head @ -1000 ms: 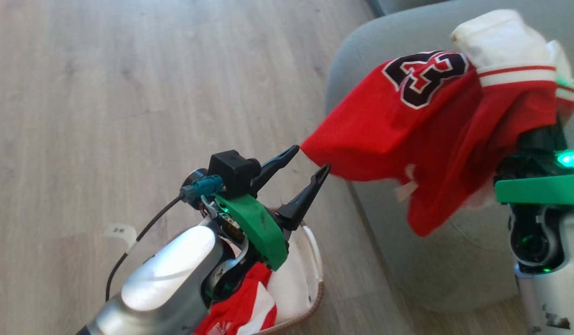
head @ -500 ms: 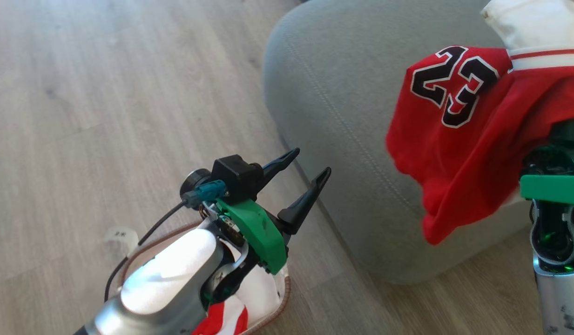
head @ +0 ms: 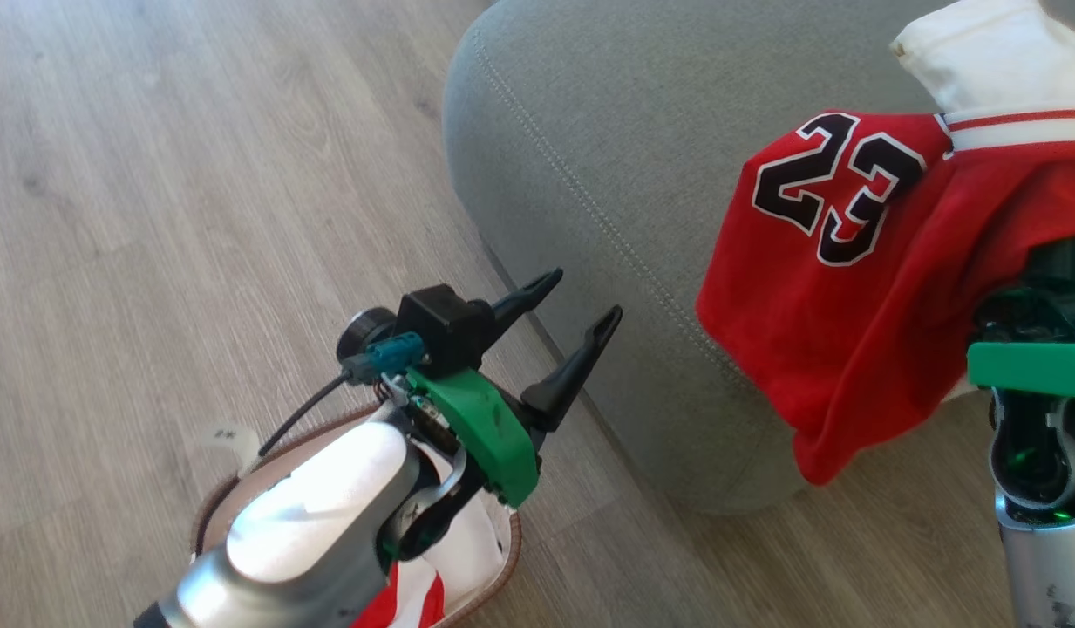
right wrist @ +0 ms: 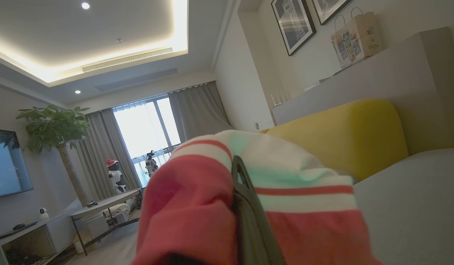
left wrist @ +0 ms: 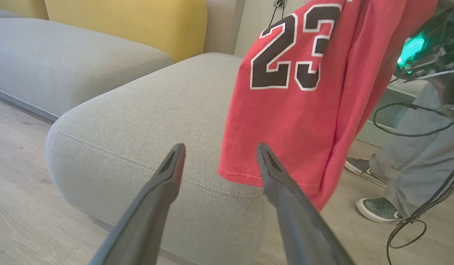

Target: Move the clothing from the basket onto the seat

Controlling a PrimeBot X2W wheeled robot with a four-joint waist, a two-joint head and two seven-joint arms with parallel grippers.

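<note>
A red garment with a black "23" (head: pixel 829 296) hangs over the front corner of the grey-green seat (head: pixel 607 148), draped on my right gripper. That gripper is buried under the cloth and shut on it; in the right wrist view one dark finger (right wrist: pixel 245 209) shows against the red and white fabric (right wrist: pixel 190 206). My left gripper (head: pixel 581 296) is open and holds nothing, left of the garment and apart from it. In the left wrist view the garment (left wrist: pixel 285 117) hangs just beyond the left gripper (left wrist: pixel 219 149). The basket (head: pixel 512 551) sits under my left arm with more red clothing (head: pixel 411 602) in it.
Wooden floor (head: pixel 153 218) spreads to the left of the seat. A yellow cushion (left wrist: pixel 131 22) and another grey seat (left wrist: pixel 46 55) lie behind. A person's shoes (left wrist: pixel 377 209) and trouser legs stand to the right, by hanging black cables (left wrist: pixel 414 221).
The camera has turned, shifting the seat leftward in the picture. The red garment, which touched the left fingertips, has been carried away from them and further over the seat.
</note>
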